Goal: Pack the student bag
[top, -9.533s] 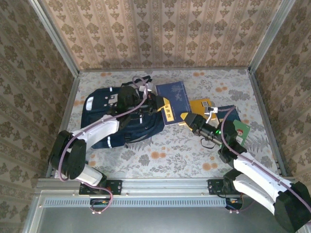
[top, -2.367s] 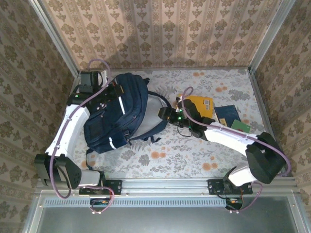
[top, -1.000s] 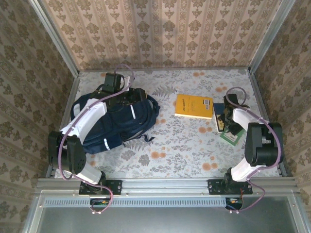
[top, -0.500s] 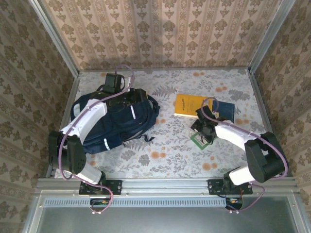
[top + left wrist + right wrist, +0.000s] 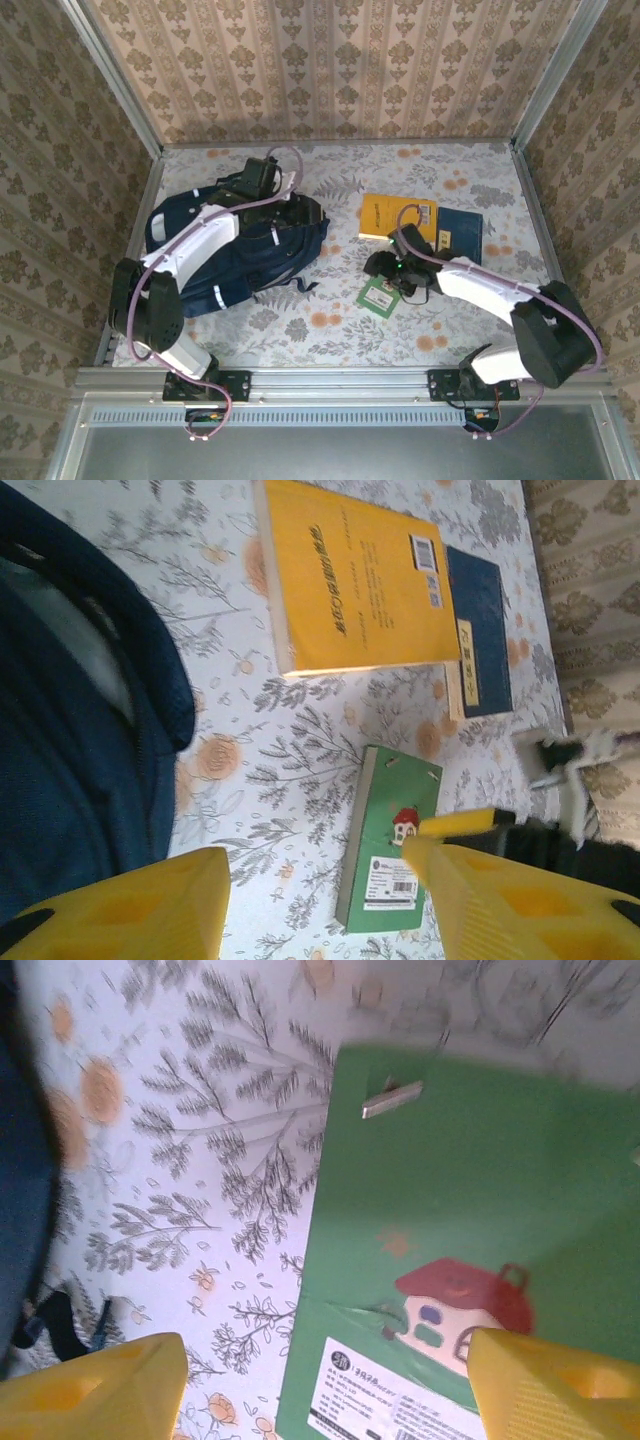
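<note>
So we're mid-pack here; the student bag lies on its side on the left part of the table, mouth facing the books, and a large blue book is in it already as far as I can see; the step in hand looks like ferrying the green book over to that mouth

The right gripper sits right over the green book with its jaws wide; one finger overlaps the cover, the other hangs off the book's edge over bare table, so I'd call it pushing or sliding, not a proper pinch; the left gripper is up by the bag's top, jaws apart with nothing between them, looking across at the yellow book and blue book

Next move, my guess: the left one has to hold the bag's mouth open while the right gets the book in

Versus a second ago: the green book was out beside the blue one on the right; now it's well left of there, much closer to the bag, and the right arm has swung in with it
</note>
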Tool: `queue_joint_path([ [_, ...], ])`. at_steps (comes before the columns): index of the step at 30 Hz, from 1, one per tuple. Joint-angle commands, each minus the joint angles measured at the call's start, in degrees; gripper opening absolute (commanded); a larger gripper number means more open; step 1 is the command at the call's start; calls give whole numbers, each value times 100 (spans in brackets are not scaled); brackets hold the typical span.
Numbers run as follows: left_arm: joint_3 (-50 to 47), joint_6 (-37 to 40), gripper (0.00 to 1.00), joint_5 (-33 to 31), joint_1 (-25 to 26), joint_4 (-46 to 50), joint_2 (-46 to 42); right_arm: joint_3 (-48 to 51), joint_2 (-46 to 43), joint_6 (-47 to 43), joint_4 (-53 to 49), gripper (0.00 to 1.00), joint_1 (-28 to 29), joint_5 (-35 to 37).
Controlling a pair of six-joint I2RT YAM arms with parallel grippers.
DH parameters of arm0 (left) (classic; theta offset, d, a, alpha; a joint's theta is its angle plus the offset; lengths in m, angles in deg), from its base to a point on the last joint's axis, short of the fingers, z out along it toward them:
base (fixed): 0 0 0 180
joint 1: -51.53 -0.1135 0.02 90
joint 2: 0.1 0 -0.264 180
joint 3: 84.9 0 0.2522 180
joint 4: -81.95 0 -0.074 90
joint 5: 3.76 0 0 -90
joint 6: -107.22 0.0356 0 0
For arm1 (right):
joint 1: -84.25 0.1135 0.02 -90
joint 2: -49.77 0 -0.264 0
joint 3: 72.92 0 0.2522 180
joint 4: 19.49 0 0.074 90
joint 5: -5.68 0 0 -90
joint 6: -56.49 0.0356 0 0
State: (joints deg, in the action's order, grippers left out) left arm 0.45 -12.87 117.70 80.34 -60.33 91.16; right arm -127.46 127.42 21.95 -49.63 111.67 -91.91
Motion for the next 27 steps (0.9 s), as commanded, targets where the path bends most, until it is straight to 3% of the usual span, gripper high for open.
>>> queue_joint_path([
  [1, 94, -230, 58, 389, 286, -13, 213, -90, -239, -784, -180, 77, -442, -278],
  [8, 106, -598, 59, 492, 581, -29, 43, -704, 890, -1383, 14, 78, -1098, -535],
  [16, -619, -907, 60, 375, 590, -225, -848, -916, 1511, -1517, 174, 79, -1294, -746],
  [27, -974, -845, 61, 145, 573, -1, -1270, 284, 628, -1161, 423, 79, -1293, -1144],
])
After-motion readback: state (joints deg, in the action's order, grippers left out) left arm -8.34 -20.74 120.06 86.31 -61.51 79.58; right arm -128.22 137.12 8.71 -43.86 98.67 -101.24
